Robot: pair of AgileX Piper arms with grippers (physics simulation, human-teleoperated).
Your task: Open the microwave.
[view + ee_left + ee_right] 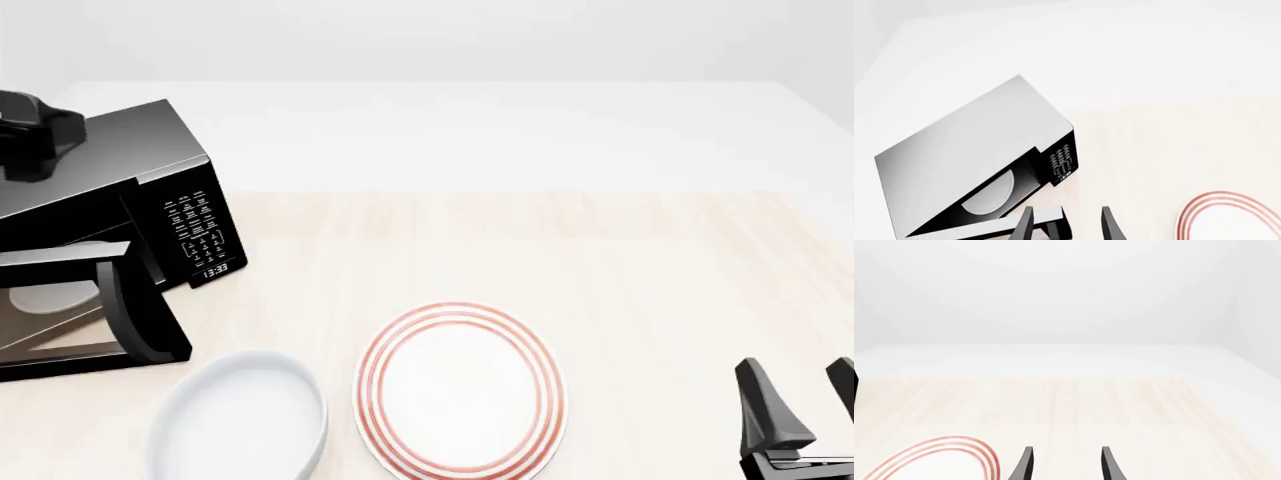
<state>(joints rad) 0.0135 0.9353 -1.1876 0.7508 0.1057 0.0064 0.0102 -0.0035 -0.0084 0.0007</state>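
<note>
The microwave [127,215] sat at the far left of the table [641,260], angled, its keypad and small clock turned toward the middle. Its door [80,310] was already swung partway out, hinged on the far left side, with the vertical bar handle [134,310] at the free edge nearest the table's centre and the white turntable visible through the gap. By the look of it, the job was underway but the door was not yet fully open.

The left arm was plainly the nearer one. In the front view only a dark piece of it showed, above the oven's top left corner. From the left wrist view, the left gripper [1067,225] had its fingers spread fairly wide with nothing between them, and the door's edge lay just beside one fingertip; whether it touched could not be told. The oven's body rose beyond and to one side of those fingers, so the door's free edge ran across the line of reach.

The right gripper [801,410] waited well apart at the near right corner, fingers parted and holding nothing, pointing down the bare table.

Between the two arms lay a red-ringed plate [461,390] and a white bowl [240,425], the bowl just in front of the open door, a thing to mind if the door swung wider.
</note>
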